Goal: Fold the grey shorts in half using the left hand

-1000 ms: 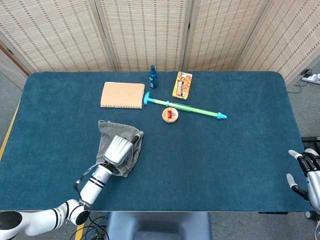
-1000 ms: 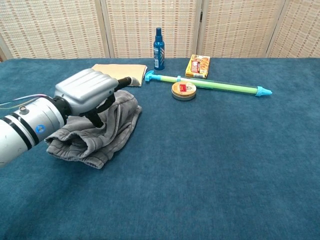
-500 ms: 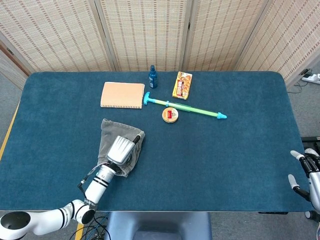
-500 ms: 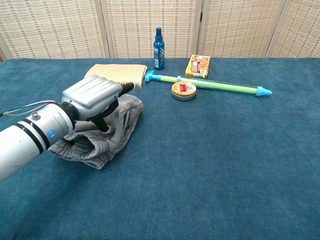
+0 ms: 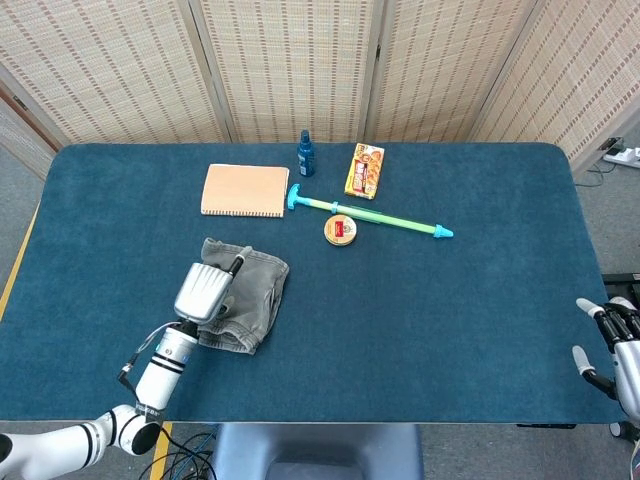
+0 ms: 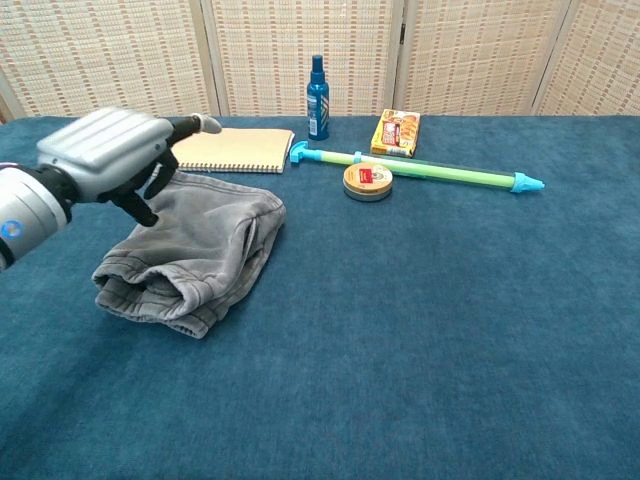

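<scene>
The grey shorts [image 5: 255,295] lie doubled over in a rumpled bundle on the blue table, left of centre; in the chest view the shorts [image 6: 205,250] show a thick folded hem toward the front. My left hand [image 5: 205,289] hovers over their left edge, holding nothing, with one finger stretched toward the notebook. From the chest camera the left hand [image 6: 108,150] is lifted clear of the cloth, up and to its left. My right hand [image 5: 610,345] sits off the table's front right corner, fingers apart and empty.
Behind the shorts lie a tan spiral notebook [image 5: 245,190], a blue spray bottle [image 5: 306,154], an orange snack box [image 5: 365,170], a round tin [image 5: 341,229] and a green and blue rod [image 5: 375,215]. A woven folding screen stands behind the table.
My left hand has lifted off the shorts and drawn back to the left, leaving the cloth folded on the table. The right hand has stayed in place.
</scene>
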